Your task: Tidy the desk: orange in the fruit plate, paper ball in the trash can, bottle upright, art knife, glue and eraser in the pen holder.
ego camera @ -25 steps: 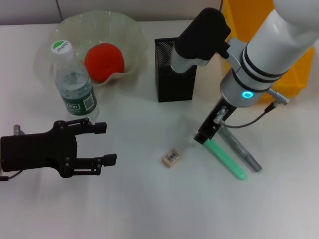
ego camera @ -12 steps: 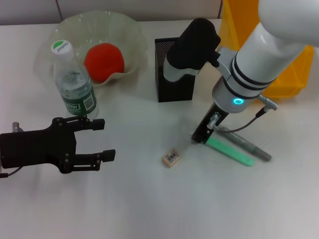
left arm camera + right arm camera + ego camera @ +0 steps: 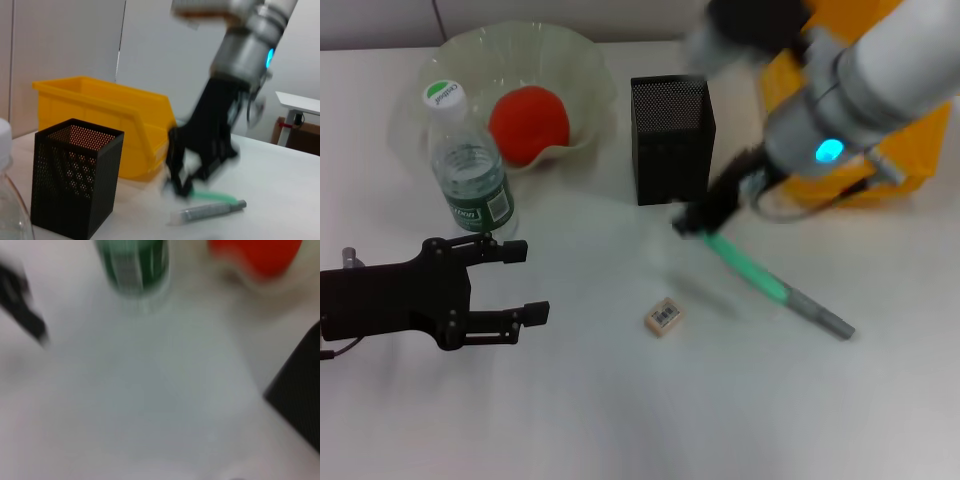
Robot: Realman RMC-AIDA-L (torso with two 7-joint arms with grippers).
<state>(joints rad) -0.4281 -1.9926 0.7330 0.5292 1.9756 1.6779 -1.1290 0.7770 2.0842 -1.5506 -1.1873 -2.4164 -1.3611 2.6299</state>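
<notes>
My right gripper (image 3: 702, 218) is beside the black mesh pen holder (image 3: 670, 140), shut on one end of a green stick-shaped tool (image 3: 750, 268) whose other end slants down to the table. A grey pen-like tool (image 3: 820, 315) lies beyond it. The left wrist view shows this gripper (image 3: 187, 177), the green tool (image 3: 215, 196) and the grey one (image 3: 207, 212). The eraser (image 3: 663, 316) lies on the table. The orange (image 3: 528, 122) sits in the fruit plate (image 3: 575, 50). The bottle (image 3: 470, 170) stands upright. My left gripper (image 3: 523, 282) is open and empty near the bottle. The paper ball is out of view.
The yellow trash can (image 3: 910, 160) stands at the back right behind my right arm, and also shows in the left wrist view (image 3: 110, 120) behind the pen holder (image 3: 75, 185). The right wrist view is blurred; it shows the bottle (image 3: 132, 265) and the orange (image 3: 255, 255).
My right gripper has moved up and left toward the pen holder, taking one end of the green tool with it. The grey tool stayed on the table. The left arm barely moved.
</notes>
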